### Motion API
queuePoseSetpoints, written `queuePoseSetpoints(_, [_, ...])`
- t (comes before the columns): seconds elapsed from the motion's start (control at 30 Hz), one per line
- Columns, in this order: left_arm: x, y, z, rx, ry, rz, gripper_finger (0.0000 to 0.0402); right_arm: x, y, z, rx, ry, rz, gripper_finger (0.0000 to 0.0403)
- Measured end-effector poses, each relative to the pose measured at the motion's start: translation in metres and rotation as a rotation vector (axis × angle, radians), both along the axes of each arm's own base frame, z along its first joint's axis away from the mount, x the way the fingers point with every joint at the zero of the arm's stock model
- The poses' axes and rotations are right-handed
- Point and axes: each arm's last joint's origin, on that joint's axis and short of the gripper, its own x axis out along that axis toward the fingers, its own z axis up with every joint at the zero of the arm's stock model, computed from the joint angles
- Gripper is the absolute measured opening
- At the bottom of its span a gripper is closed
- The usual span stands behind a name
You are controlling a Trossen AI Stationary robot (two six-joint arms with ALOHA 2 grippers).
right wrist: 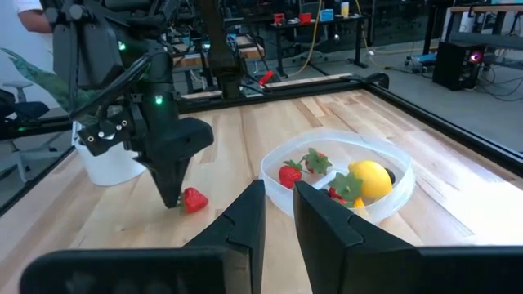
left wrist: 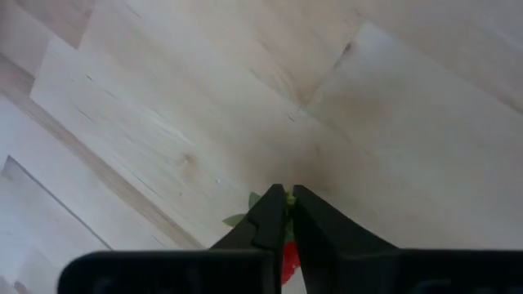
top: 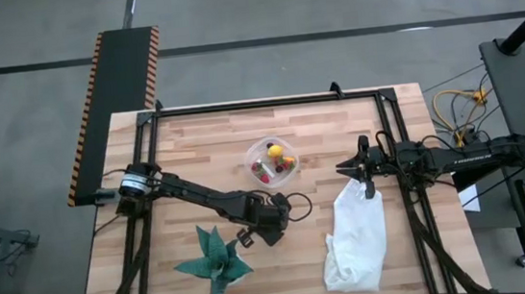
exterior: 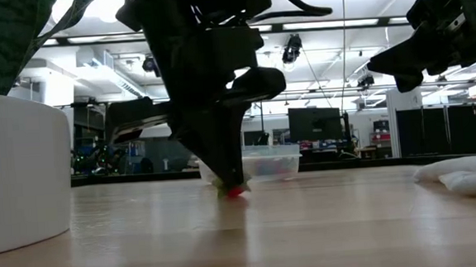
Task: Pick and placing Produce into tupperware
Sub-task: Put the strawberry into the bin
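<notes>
The clear tupperware [top: 271,159] stands at the table's middle, toward the far side. It holds a yellow lemon piece [right wrist: 369,178], red strawberries [right wrist: 290,174] and other small pieces. My left gripper [top: 269,229] points down at the table, nearer than the tub, and is shut on a red strawberry [right wrist: 194,199]; the strawberry also shows in the low view [exterior: 237,191]. My right gripper [top: 354,169] hangs to the right of the tub, above the far end of the white cloth bag. It is empty, with a narrow gap between its fingers [right wrist: 245,219]. My left gripper pinches the strawberry between its two fingertips [left wrist: 270,214], at the end with the green leaves [left wrist: 245,208]. The fingers come from above, pointing down. The red body [left wrist: 288,260] sticks out to one side of the tips, at table level [exterior: 237,191].
A white cloth bag [top: 356,239] lies at the near right. A green spiky plant shape [top: 214,263] in a white pot [exterior: 17,172] stands at the near left. Bare wood lies between the left gripper and the tub. A black frame [top: 268,101] runs round the table.
</notes>
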Motion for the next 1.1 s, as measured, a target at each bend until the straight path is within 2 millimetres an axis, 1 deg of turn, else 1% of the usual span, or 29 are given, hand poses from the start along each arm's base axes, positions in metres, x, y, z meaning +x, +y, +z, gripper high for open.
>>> queuePoseSetpoints(0.2, [0.001, 0.001, 0.000, 0.009, -0.006, 0.010, 0.0001, 0.000, 0.000, 0.000, 0.000, 0.000, 0.000, 0.0059])
queuePoseSetpoints(0.4, [0.003, 0.005, 0.004, 0.127, -0.047, 0.068, 0.0001, 0.000, 0.000, 0.000, -0.001, 0.000, 0.000, 0.0059])
queuePoseSetpoints(0.47, [0.006, 0.005, 0.008, 0.132, -0.063, 0.075, 0.0001, 0.000, 0.000, 0.000, 0.000, 0.000, 0.000, 0.0059])
queuePoseSetpoints(0.6, [0.013, 0.007, 0.020, 0.200, -0.144, 0.128, 0.0000, 0.000, 0.000, 0.000, 0.002, 0.000, 0.000, 0.0059])
queuePoseSetpoints(0.77, [0.022, 0.011, 0.039, 0.288, -0.250, 0.208, 0.0000, 0.000, 0.000, 0.000, 0.008, -0.001, -0.001, 0.0059])
queuePoseSetpoints(0.93, [0.021, 0.027, 0.053, 0.316, -0.278, 0.268, 0.0000, 0.000, 0.000, 0.000, 0.015, -0.002, -0.002, 0.0059])
queuePoseSetpoints(1.1, [0.021, 0.052, 0.057, 0.338, -0.273, 0.335, 0.0000, 0.000, 0.000, 0.000, 0.015, -0.005, -0.001, 0.0059])
